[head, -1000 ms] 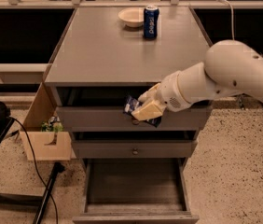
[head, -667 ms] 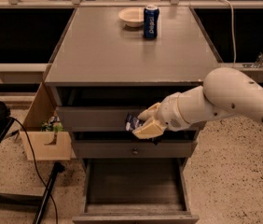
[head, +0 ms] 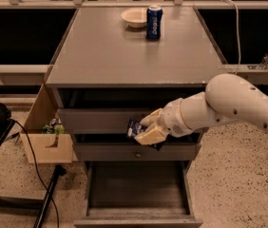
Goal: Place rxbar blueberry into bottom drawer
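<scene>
Above bottom drawer [head: 136,192], tool [head: 145,131] seemingly around rxbar blueberry [head: 133,128].

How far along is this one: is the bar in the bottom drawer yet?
Not yet. Done: the bottom drawer stands open. In hand: the gripper, shut on the bar, is in front of the upper drawers, above the open one. Left: lower the bar into the drawer and release.

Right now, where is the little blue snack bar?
The rxbar blueberry is gripped in the end effector at centre frame, in front of the top drawer, above the open bottom drawer.
</scene>
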You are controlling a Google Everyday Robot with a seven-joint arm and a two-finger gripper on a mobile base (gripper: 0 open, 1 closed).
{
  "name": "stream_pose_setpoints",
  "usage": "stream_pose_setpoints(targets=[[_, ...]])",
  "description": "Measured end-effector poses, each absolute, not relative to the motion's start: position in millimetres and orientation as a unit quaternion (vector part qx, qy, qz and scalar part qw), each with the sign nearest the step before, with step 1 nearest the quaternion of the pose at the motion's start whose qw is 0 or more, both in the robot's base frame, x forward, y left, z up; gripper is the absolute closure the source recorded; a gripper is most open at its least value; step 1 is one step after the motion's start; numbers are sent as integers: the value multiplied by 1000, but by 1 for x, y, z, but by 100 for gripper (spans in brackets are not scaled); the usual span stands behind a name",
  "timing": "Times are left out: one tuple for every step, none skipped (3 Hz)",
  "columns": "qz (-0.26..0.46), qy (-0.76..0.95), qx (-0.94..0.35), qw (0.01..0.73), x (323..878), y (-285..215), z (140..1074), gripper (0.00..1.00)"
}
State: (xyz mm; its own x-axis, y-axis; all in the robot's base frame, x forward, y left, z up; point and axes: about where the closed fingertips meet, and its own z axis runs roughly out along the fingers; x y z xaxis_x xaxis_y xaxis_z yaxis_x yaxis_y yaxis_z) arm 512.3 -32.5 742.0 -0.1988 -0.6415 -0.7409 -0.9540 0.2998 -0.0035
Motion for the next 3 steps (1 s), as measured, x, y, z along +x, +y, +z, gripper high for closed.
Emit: stream_pose_setpoints(targets=[[250,732,-546,323,506,-26,718,100],[263,721,-554,323,494,-13,681,100],[261,713,-555,340,486,-3,651,100]])
